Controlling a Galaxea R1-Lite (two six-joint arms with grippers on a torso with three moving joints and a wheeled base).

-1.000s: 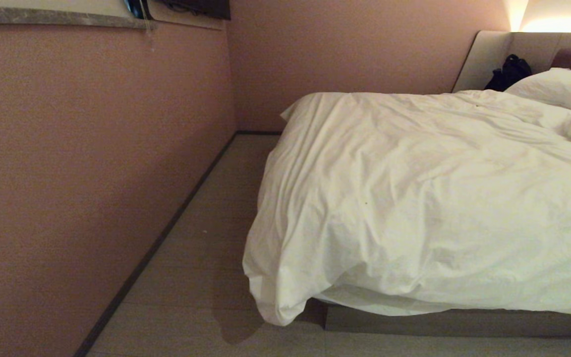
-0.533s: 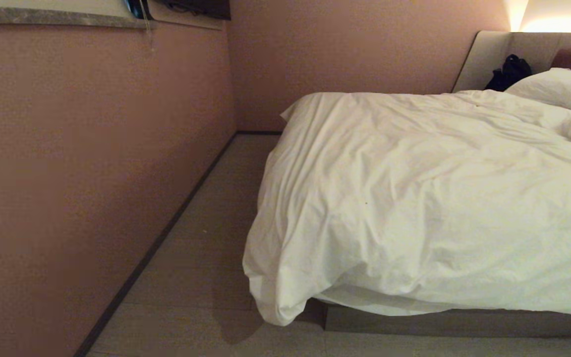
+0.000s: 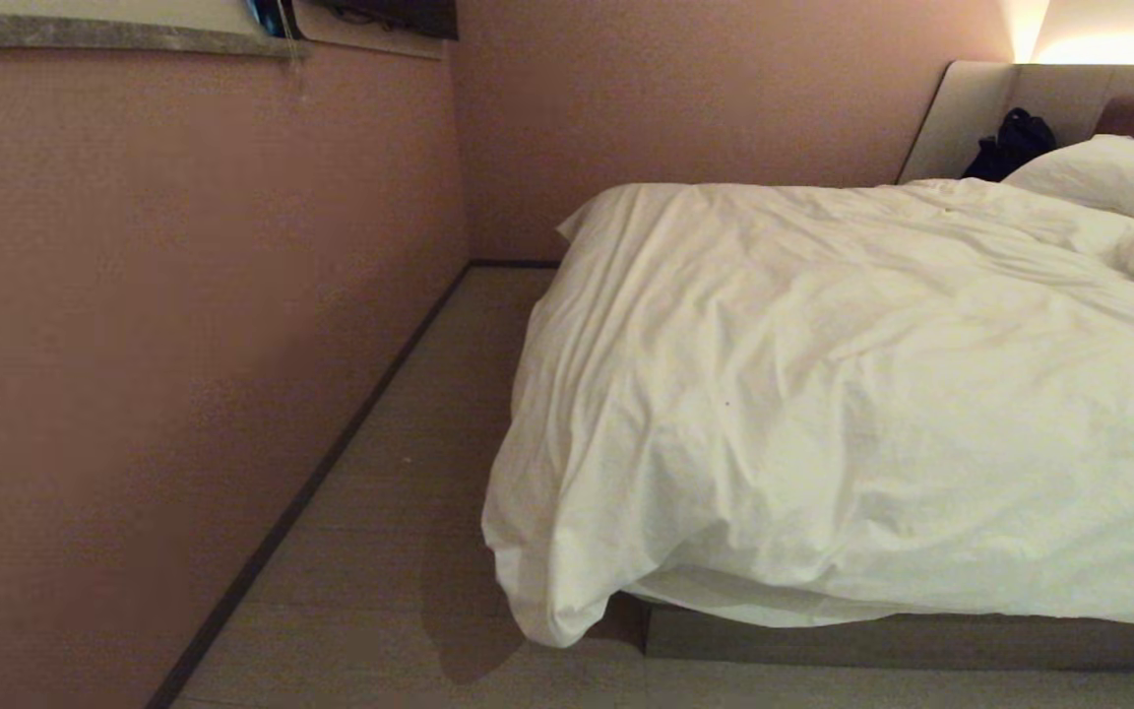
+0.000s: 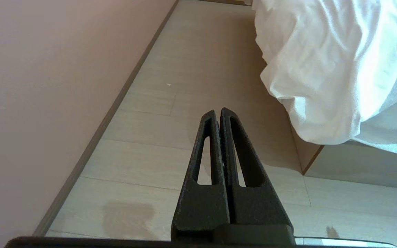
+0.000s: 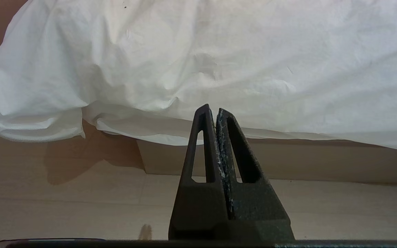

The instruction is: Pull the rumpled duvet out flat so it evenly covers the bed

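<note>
Pink-brown wall (image 3: pixel 183 345): runs along the robot's left, dark skirting at its foot, well to the left of the left claw. Floor (image 3: pixel 409 473): pale wood-look boards, a strip between wall and bed, lying under both claws. Left claw (image 4: pixel 219 113): two dark fingers pressed together, nothing between them, hanging over bare floor boards; the drooping corner of the duvet lies ahead of it and off to its right, apart from it. Duvet (image 3: pixel 823 394): white, thick, wrinkled, spread over most of the bed, its near left corner sagging over the bed's corner but short of the floor, its near edge hanging unevenly over the bed's side ahead of the right claw. Right claw (image 5: pixel 215 112): dark fingers pressed together, holding nothing, poised above the floor and pointed at the side of the bed just below the duvet's hanging edge, not touching the cloth. Bed (image 3: pixel 921 640): low, grey-brown platform base showing beneath the duvet's edge directly ahead of the right claw. Headboard (image 3: pixel 971 108): padded, beige, at the far right, well beyond both claws. Dark bundle (image 3: pixel 1012 141): rests against the headboard. Pillows (image 3: pixel 1108 177): white, at the far right end beside the duvet's upper edge.
</note>
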